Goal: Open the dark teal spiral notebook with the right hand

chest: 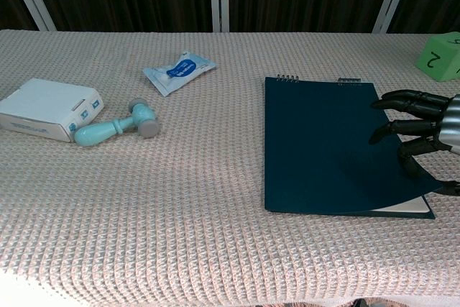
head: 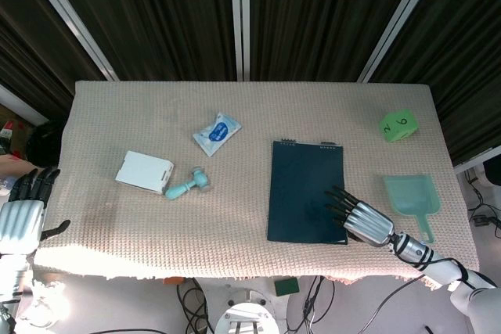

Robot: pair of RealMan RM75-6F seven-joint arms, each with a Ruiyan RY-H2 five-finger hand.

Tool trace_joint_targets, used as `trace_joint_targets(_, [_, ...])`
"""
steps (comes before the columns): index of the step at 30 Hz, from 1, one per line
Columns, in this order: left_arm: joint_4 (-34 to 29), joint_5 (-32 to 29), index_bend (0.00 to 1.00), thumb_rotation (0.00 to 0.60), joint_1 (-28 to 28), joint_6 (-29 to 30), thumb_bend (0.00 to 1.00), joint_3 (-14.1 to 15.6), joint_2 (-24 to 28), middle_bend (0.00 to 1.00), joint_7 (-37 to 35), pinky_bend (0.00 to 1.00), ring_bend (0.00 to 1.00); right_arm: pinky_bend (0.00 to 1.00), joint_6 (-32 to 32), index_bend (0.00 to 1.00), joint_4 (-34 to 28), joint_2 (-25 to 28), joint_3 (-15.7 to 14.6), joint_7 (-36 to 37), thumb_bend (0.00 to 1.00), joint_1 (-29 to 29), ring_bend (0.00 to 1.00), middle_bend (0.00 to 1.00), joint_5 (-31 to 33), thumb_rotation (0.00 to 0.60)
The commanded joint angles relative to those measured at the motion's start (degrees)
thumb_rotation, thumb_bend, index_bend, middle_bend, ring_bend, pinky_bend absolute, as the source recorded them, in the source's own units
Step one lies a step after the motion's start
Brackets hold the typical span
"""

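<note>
Chest view: cover corner lifted by right hand [chest: 420, 131] fingers, notebook [chest: 323, 141] ungrasped; sliding across the desk [chest: 180, 199] is risked.

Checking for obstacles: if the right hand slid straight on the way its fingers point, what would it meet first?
Only the notebook cover under the right hand; beyond its left edge, bare cloth, apparently short of the teal toy hammer.

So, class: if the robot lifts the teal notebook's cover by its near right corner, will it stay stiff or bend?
The notebook cover probably bends: its near right corner already curls above the pages beside the right hand. Lying loose on cloth, the notebook may slide.
</note>
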Motion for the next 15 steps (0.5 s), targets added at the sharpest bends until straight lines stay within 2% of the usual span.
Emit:
trace_joint_targets(1, [-0.2, 0.2, 0.08, 0.599, -0.1, -0.1, 0.1, 0.1, 0.0, 0.06, 0.1, 0.09, 0.01, 0.0, 0.5, 1.0, -1.5, 1.1, -0.3, -0.9, 0.52, -0.3, 0.0, 0.24, -0.4, 0.6])
trace_joint_targets(9, [-0.5, 0.8, 0.08, 0.599, 0.3, 0.4, 0.1, 0.5, 0.3, 0.06, -0.2, 0.09, 0.01, 0.0, 2.6, 1.0, -7.7, 4.4, -0.6, -2.5, 0.52, -0.6, 0.0, 0.25, -1.4, 0.6])
trace_joint_targets(15, [0.0, 1.0, 0.08, 0.599, 0.8, 0.9, 0.1, 0.8, 0.2, 0.06, -0.7, 0.09, 0.01, 0.0, 3.7, 1.0, -15.7, 8.4, -0.7, -4.6, 0.53, -0.8, 0.0, 0.25, -2.2, 0.6])
